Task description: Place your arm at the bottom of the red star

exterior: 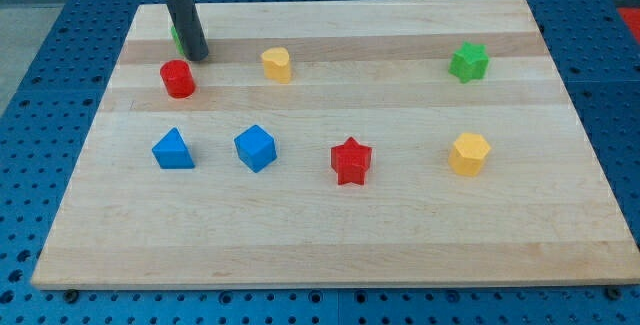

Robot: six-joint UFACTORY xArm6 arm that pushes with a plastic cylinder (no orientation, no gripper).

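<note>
The red star point(351, 160) lies on the wooden board point(330, 235), a little right of the middle and toward the view's bottom. My tip point(197, 57) rests on the board near the top left, just above the red cylinder point(178, 79). The tip is far to the upper left of the red star. The rod partly hides a green block point(176, 36) behind it.
A yellow block point(277, 65) sits right of my tip. A blue triangular block point(173, 150) and a blue cube point(255, 148) lie left of the red star. A yellow hexagonal block point(469, 154) lies to its right. A green star point(468, 62) sits at the top right.
</note>
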